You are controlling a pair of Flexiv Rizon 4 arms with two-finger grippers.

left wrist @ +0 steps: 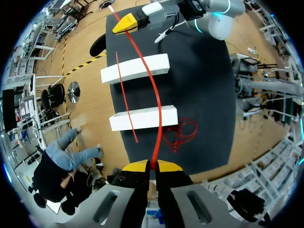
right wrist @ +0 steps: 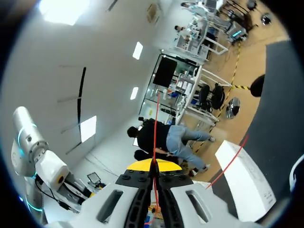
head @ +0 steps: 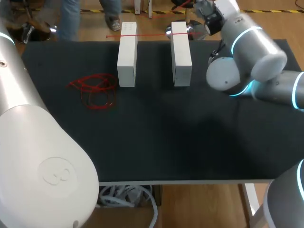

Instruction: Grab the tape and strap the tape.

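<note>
While it's pinched at both ends, tape (left wrist: pixel 156 92): one red line stretched over both white blocks (left wrist: pixel 142 118)
Left gripper (left wrist: pixel 152 165): clamped on one tape end
Right gripper (right wrist: pixel 154 167): clamped on the other end (thin strand, but gripped)
Loose red tangle (head: pixel 95 90): on the table (head: pixel 190 142), just beside one block

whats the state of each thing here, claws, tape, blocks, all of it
left claw: shut on the red tape
right claw: shut on the red tape
red tape: stretched between the two claws, crossing over both blocks
thin red strand: lying loose across both blocks
red coil: tangled, loose
white block by the coil: lying flat
other white block: lying flat, apart from the first
</note>
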